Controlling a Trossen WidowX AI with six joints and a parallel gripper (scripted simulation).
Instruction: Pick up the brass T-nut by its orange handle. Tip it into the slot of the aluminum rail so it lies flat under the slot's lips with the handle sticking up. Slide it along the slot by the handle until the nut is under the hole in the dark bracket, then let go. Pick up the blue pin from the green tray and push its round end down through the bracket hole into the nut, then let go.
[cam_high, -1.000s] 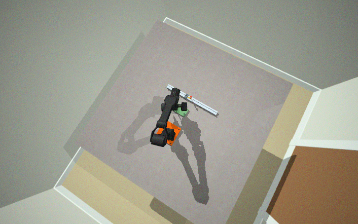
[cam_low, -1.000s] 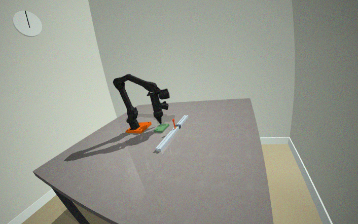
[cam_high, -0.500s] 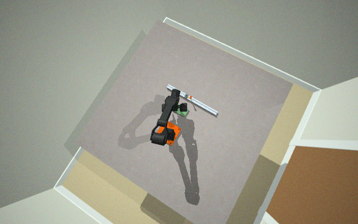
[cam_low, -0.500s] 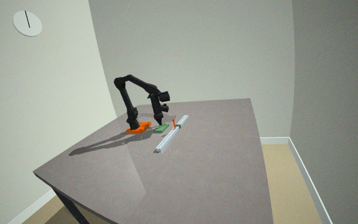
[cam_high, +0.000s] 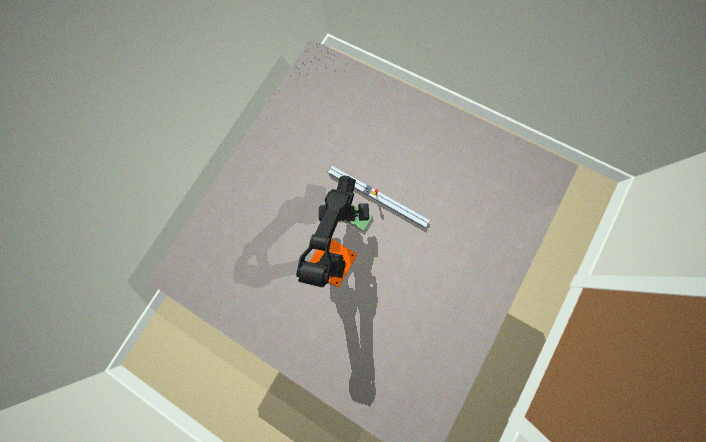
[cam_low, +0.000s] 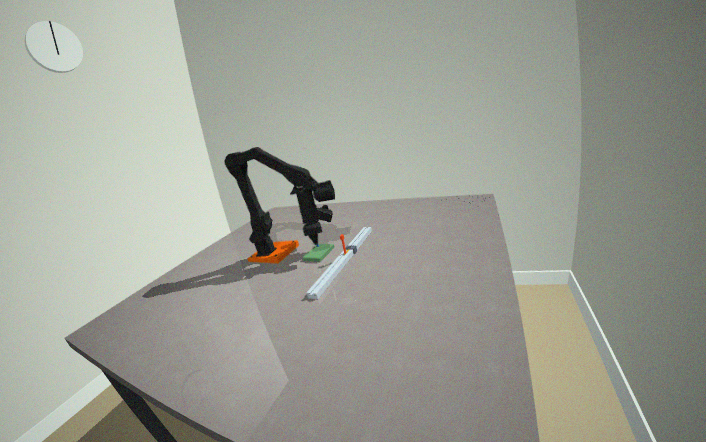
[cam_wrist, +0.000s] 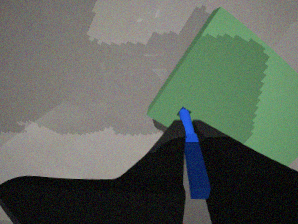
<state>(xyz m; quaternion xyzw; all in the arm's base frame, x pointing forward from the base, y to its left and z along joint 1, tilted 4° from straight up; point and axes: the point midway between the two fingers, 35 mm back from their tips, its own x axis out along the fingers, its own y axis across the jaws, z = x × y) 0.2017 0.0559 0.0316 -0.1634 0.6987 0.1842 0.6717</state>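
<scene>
1. We have the gripper (cam_high: 344, 212) (cam_low: 316, 243) (cam_wrist: 186, 127) nearly shut, its fingers pinching the blue pin (cam_low: 317, 245) (cam_wrist: 200, 170) above the green tray's (cam_high: 362, 223) (cam_low: 318, 253) (cam_wrist: 210, 75) corner.
2. Our grip leaves the pin's lower end exposed, presumably so that end can enter the bracket hole first.
3. Beyond the tray from the arm's base, the orange handle (cam_high: 376, 192) (cam_low: 342, 243) rises from the aluminum rail (cam_high: 401, 209) (cam_low: 330, 275), beside the dark bracket (cam_high: 367, 188) (cam_low: 352, 249); likely we placed it to align the brass T-nut, though we cannot tell whether it lies under the hole.
</scene>
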